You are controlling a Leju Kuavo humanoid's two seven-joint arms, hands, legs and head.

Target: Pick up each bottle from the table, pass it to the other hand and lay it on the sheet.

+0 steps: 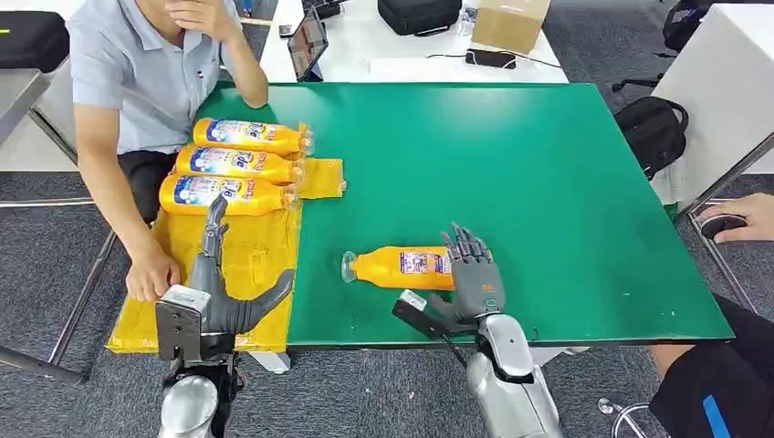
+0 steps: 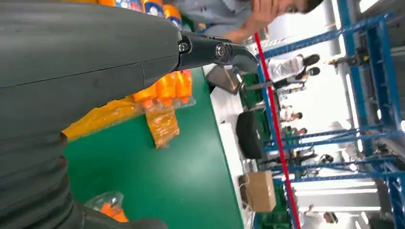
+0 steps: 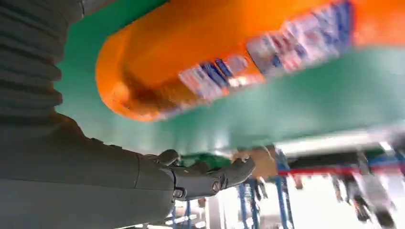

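An orange bottle (image 1: 402, 266) lies on its side on the green table (image 1: 548, 182) near the front edge, cap pointing left. My right hand (image 1: 475, 274) hovers over its base end with fingers stretched out and thumb apart, gripping nothing. Up close in the right wrist view the bottle (image 3: 200, 52) lies by the hand's thumb (image 3: 205, 179). My left hand (image 1: 219, 292) is open above the yellow sheet (image 1: 246, 265), holding nothing. Three more orange bottles (image 1: 242, 164) lie side by side at the sheet's far end, also seen as bottles (image 2: 167, 86) in the left wrist view.
A seated person at the table's left rests a hand (image 1: 151, 274) on the sheet's edge, close to my left hand. Another person's hand (image 1: 739, 219) and knee are at the right. A white table with a tablet, bag and box (image 1: 509, 23) stands behind.
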